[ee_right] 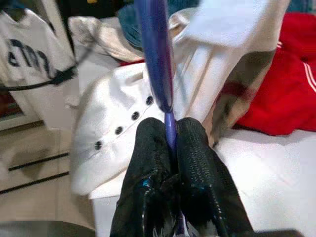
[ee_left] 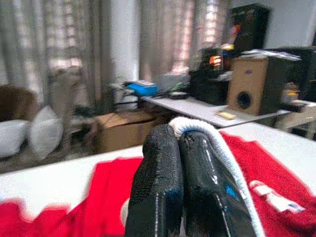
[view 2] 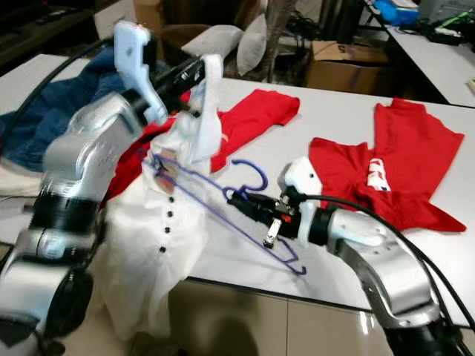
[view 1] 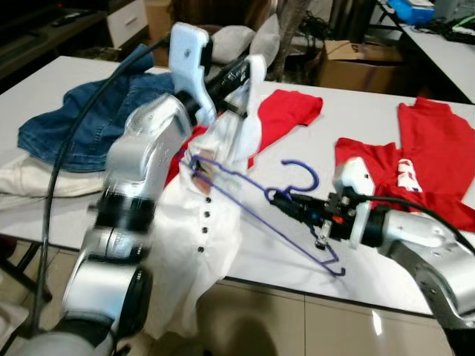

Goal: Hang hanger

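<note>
A white desk (view 1: 386, 104) carries the clothes. At its left edge lies a blue denim garment (view 1: 89, 119) on top of a cream cloth (view 1: 30, 182). A red shirt (view 1: 438, 159) with white print, too blurred to read, is spread toward the right edge, and another red garment (view 1: 286, 111) lies in the middle, toward the far edge.

A white buttoned shirt (view 1: 197, 237) hangs over the near edge, lifted at its collar by the left gripper (view 1: 241, 74), whose fingers are pressed together on the fabric. The left wrist view shows those fingers (ee_left: 163, 187) closed with a white fold beside them, and beyond it a room with curtains, a brown speaker and cardboard boxes.

The purple wire hanger (view 1: 297, 215) sits above the near middle of the desk, one end inside the shirt's neck opening. The right gripper (view 1: 286, 200) is clamped on the wire just below the hook. The right wrist view shows the wire (ee_right: 158, 59) pinched between the fingers and the shirt's dark buttons (ee_right: 133, 116); a white garment with dark lettering at its far side cannot be read.
</note>
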`<state>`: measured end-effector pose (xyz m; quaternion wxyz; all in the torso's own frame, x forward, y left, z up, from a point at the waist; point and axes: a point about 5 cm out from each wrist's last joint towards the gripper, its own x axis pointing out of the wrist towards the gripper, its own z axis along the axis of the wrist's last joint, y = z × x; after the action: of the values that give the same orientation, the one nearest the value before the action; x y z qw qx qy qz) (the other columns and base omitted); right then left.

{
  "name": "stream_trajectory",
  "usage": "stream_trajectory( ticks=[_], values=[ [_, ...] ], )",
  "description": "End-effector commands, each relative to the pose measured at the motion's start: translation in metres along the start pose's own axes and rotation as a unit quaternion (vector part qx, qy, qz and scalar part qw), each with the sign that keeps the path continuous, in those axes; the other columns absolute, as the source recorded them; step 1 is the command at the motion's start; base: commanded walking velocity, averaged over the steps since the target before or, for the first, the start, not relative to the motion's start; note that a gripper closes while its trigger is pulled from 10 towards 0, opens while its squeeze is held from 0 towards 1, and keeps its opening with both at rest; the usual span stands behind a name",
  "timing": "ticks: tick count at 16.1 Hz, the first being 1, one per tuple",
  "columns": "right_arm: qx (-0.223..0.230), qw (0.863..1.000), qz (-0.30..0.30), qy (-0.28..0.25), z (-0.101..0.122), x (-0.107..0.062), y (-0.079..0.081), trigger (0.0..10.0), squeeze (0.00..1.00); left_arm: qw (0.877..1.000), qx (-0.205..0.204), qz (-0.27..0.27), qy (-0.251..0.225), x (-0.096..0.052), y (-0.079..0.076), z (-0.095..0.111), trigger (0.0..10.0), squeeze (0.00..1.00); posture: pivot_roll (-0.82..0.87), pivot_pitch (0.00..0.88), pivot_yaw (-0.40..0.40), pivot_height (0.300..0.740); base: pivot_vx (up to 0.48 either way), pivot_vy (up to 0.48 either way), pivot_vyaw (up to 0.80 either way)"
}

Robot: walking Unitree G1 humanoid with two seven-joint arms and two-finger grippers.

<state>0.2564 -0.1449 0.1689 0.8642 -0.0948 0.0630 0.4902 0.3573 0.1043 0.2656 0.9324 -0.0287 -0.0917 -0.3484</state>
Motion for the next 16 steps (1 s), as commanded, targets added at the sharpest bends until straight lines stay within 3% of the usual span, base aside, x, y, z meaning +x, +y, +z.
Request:
stream_trajectory(
  ticks=[1, 4, 6, 8, 9, 10, 11, 12, 13, 14, 15, 16],
  values=[
    [-0.016, 0.999, -0.023, 0.018, -0.003, -0.001, -0.006, 10.0, 0.00, 1.000, 0.008, 0.005, -0.005, -0.003, -0.002, 0.008, 10.0, 0.00, 0.02, 0.000, -0.025, 0.740, 0.000, 0.000, 0.00],
    [-0.046, 0.992, -0.111, 0.042, -0.009, 0.002, -0.034, 10.0, 0.00, 1.000, 0.005, 0.000, 0.014, -0.038, -0.014, 0.004, 10.0, 0.00, 0.02, 0.000, -0.040, 0.740, 0.000, 0.000, 0.00],
    [-0.085, 0.986, -0.138, 0.038, 0.003, 0.004, -0.050, 10.0, 0.00, 0.999, 0.012, -0.019, 0.048, -0.067, -0.023, -0.010, 10.0, 0.00, 0.02, 0.000, -0.039, 0.740, 0.000, 0.000, 0.00],
    [-0.143, 0.976, -0.162, 0.024, 0.029, 0.002, -0.072, 10.0, 0.00, 0.996, 0.032, -0.025, 0.084, -0.091, -0.023, -0.021, 10.0, 0.00, 0.02, 0.000, -0.050, 0.740, 0.000, 0.000, 0.00],
    [-0.193, 0.952, -0.227, -0.066, 0.079, -0.001, -0.093, 10.0, 0.00, 0.996, 0.044, -0.011, 0.071, -0.098, -0.020, -0.015, 10.0, 0.00, 0.02, 0.000, -0.050, 0.740, 0.000, 0.000, 0.00],
    [-0.193, 0.952, -0.227, -0.066, 0.079, -0.001, -0.093, 10.0, 0.00, 0.996, 0.044, -0.011, 0.071, -0.098, -0.020, -0.015, 10.0, 0.00, 0.02, 0.000, -0.050, 0.740, 0.000, 0.000, 0.00],
    [-0.201, 0.895, -0.323, -0.231, 0.146, -0.015, -0.108, 10.0, 0.00, 0.999, 0.042, 0.022, 0.011, -0.096, -0.014, 0.007, 10.0, 0.00, 0.02, 0.000, -0.063, 0.740, 0.000, 0.000, 0.00],
    [-0.211, 0.866, -0.319, -0.322, 0.180, -0.025, -0.102, 10.0, 0.00, 0.998, 0.041, 0.037, -0.031, -0.096, -0.010, 0.021, 10.0, 0.00, 0.02, 0.000, -0.072, 0.740, 0.000, 0.000, 0.00],
    [-0.218, 0.860, -0.312, -0.341, 0.187, -0.027, -0.099, 10.0, 0.00, 0.997, 0.041, 0.040, -0.044, -0.096, -0.008, 0.025, 10.0, 0.00, 0.02, 0.000, -0.072, 0.740, 0.000, 0.000, 0.00],
    [-0.224, 0.862, -0.299, -0.343, 0.188, -0.024, -0.097, 10.0, 0.00, 0.997, 0.037, 0.041, -0.056, -0.098, -0.007, 0.027, 10.0, 0.00, 0.02, 0.000, -0.072, 0.740, 0.000, 0.000, 0.00],
    [-0.224, 0.870, -0.289, -0.331, 0.183, -0.020, -0.096, 10.0, 0.00, 0.997, 0.034, 0.041, -0.056, -0.099, -0.008, 0.027, 10.0, 0.00, 0.01, 0.000, -0.072, 0.740, 0.000, 0.000, 0.00],
    [-0.236, 0.894, -0.262, -0.276, 0.155, -0.005, -0.091, 10.0, 0.00, 0.997, 0.039, 0.050, -0.036, -0.101, -0.006, 0.019, 10.0, 0.00, 0.01, 0.000, -0.074, 0.740, 0.000, 0.000, 0.00]
  ],
)
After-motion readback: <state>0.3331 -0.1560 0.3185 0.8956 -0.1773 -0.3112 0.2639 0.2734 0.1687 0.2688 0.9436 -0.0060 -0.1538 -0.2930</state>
